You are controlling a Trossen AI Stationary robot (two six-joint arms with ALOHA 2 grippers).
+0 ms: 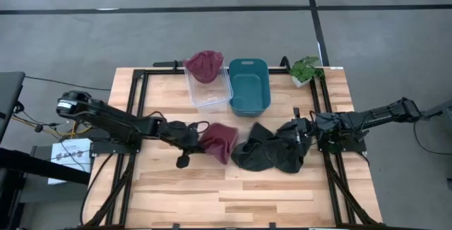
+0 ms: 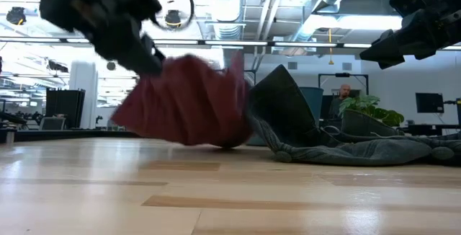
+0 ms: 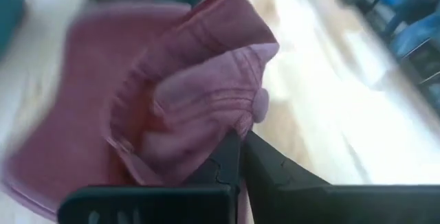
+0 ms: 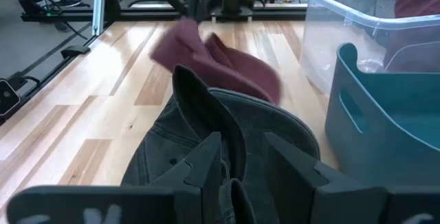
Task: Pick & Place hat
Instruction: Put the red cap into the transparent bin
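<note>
A maroon hat (image 1: 217,141) (image 2: 189,102) (image 3: 192,100) is in my left gripper (image 1: 192,137) (image 3: 238,141), which is shut on it left of the table's middle. Right of it, a heap of dark grey hats (image 1: 268,152) (image 4: 206,135) lies flat on the table. My right gripper (image 1: 301,132) (image 4: 244,145) hangs open above the heap's right end and touches nothing; the low view shows it raised clear (image 2: 403,44). A second maroon hat (image 1: 203,65) rests in the clear bin (image 1: 210,97). My left gripper pinches the maroon hat between its two fingers at a folded edge of the cloth (image 3: 234,124), coming slanting from the table's left. The hat hangs below and right of the fingers, bunched and slack. Its lowest part (image 2: 220,143) is at the table top.
A teal bin (image 1: 248,89) (image 4: 385,114) stands beside the clear bin (image 4: 344,25) at the table's far side. A potted plant (image 1: 306,69) sits at the far right corner. Bare wood (image 1: 233,195) stretches along the near side. A person (image 2: 346,91) sits in the room beyond.
</note>
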